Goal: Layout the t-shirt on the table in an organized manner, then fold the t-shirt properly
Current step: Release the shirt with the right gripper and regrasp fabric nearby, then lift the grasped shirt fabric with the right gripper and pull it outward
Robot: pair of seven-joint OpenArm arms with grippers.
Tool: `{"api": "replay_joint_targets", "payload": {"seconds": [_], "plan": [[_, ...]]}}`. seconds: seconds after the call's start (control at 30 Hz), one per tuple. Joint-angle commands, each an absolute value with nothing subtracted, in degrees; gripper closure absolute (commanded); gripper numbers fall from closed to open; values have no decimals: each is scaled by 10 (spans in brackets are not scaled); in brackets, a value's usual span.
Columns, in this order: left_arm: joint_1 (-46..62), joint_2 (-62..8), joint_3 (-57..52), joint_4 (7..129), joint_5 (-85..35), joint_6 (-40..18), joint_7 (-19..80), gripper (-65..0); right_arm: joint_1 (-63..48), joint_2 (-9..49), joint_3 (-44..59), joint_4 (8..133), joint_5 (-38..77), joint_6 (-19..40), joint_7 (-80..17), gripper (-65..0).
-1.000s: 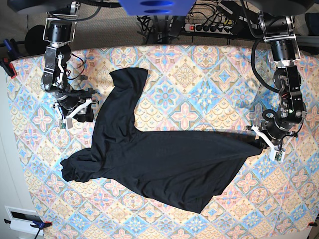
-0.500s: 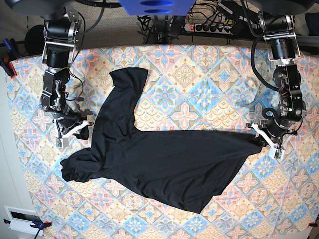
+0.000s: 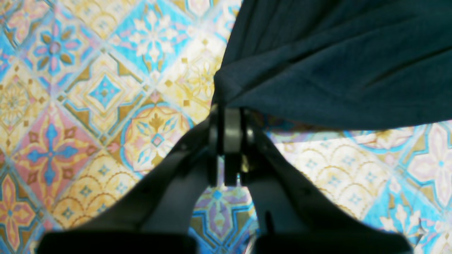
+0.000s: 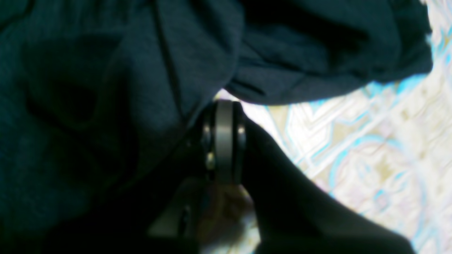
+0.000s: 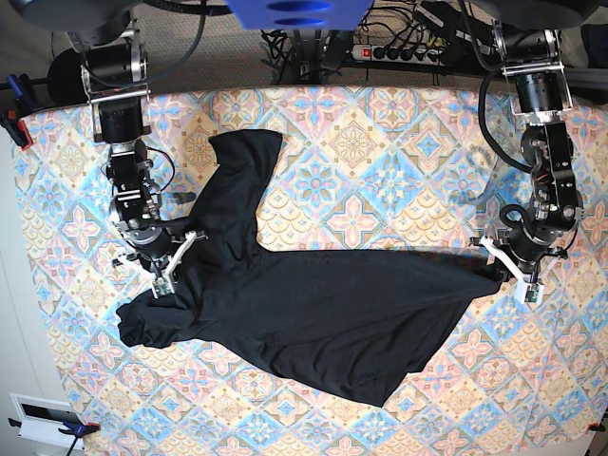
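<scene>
On the shirt's side edge, your right gripper [image 5: 168,275] has just pinched the t-shirt [image 5: 313,313]; left gripper [image 5: 503,273] stays clamped on its corner, so you're ready to spread.

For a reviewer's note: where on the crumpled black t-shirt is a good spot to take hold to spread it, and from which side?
Judging by its pose, the plain black soft-fabric t-shirt is best pinched at its outer corners, coming in from the table's sides. The left hand already pinches the pointed tip; the right hand is shut at the bunched edge opposite. Pulling apart should flatten it on the pastel tiled table.
</scene>
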State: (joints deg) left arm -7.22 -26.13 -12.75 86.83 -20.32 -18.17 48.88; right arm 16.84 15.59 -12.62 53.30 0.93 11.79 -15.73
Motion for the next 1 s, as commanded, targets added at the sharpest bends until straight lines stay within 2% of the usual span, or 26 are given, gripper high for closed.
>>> {"api": "replay_joint_targets", "payload": {"seconds": [0.0,0.2,0.33,0.43,0.53,0.63,0.73,0.97], "plan": [[-80,-271,-131,878,-207,-182,479,0,138,128,-167,511,15,210,-277,-2],[-70,-271,-132,877,-207,-182,463,0,102,129,-214,511,15,213,-314,-3],[-68,-271,-133,877,-207,-182,463,0,86,153,-230,511,15,298,-318,-1],[-68,-271,-133,877,-207,-182,463,0,85,167,-245,520,15,328,-336,-1],[-68,-271,-133,877,-207,-182,463,0,85,184,-265,594,15,334,-354,-1],[-69,-271,-132,877,-207,-182,463,0,58,213,-264,678,17,359,-381,-1],[-71,-271,-131,877,-207,-182,463,0,29,218,-263,767,20,383,-407,-1],[-72,-271,-134,877,-207,-182,463,0,-13,221,-264,877,153,387,-436,-1]]}}
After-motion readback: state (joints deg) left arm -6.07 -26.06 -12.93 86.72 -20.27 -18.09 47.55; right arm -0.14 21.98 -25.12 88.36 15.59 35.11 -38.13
